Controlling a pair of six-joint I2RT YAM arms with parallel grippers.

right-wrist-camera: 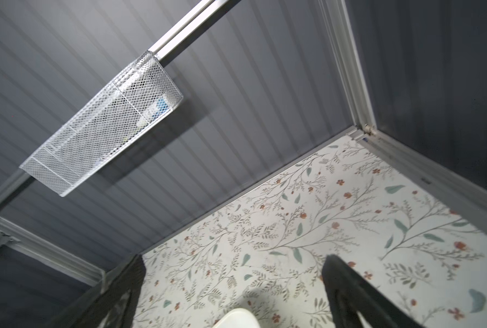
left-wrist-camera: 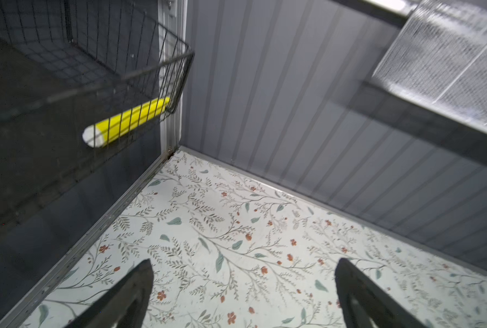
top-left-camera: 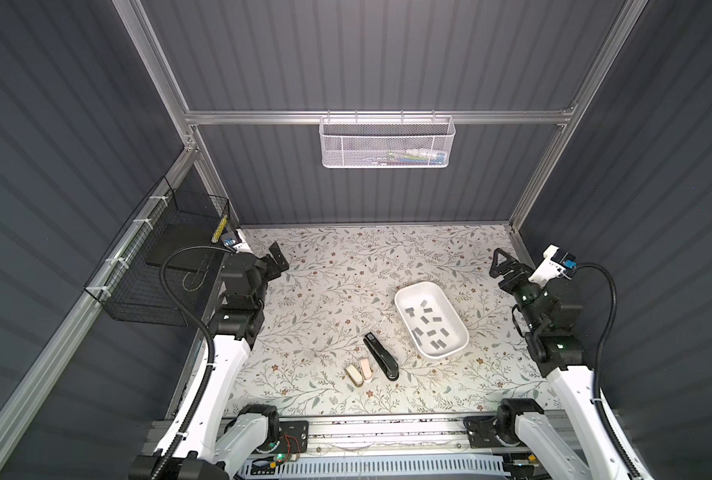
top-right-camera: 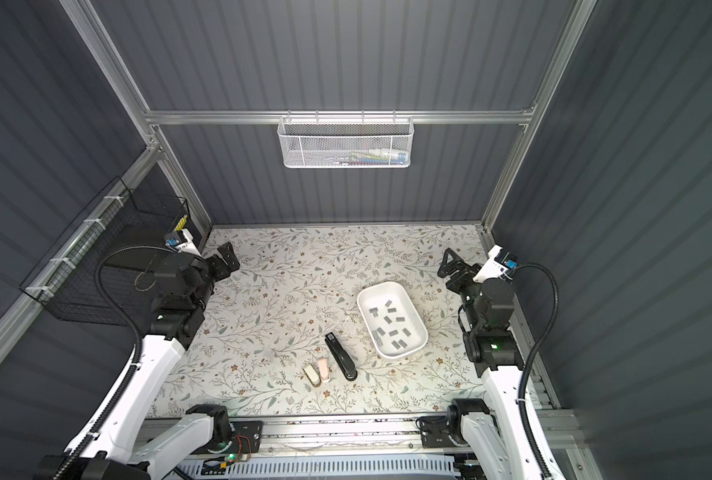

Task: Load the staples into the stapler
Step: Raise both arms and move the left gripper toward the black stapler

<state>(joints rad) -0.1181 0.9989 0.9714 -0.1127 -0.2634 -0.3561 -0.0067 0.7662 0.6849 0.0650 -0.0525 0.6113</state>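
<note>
A black stapler (top-left-camera: 381,355) (top-right-camera: 340,356) lies shut on the floral table, near the front middle. To its right, a white tray (top-left-camera: 418,285) (top-right-camera: 381,285) holds several grey staples (top-left-camera: 431,332) (top-right-camera: 394,332) scattered flat. My left gripper (top-left-camera: 278,258) (top-right-camera: 227,257) hovers open at the back left, far from both. In the left wrist view my left gripper (left-wrist-camera: 243,264) has only bare table between its fingers. My right gripper (top-left-camera: 500,262) (top-right-camera: 450,262) (right-wrist-camera: 236,259) hangs open at the back right, beyond the tray. One tray corner (right-wrist-camera: 238,318) shows below it.
Two small staplers, beige (top-left-camera: 353,375) and pink (top-left-camera: 365,369), lie just left of the black one. A black wire basket (top-left-camera: 159,257) with a yellow marker (left-wrist-camera: 125,122) hangs on the left wall. A white mesh basket (top-left-camera: 387,143) (right-wrist-camera: 103,125) hangs on the back rail.
</note>
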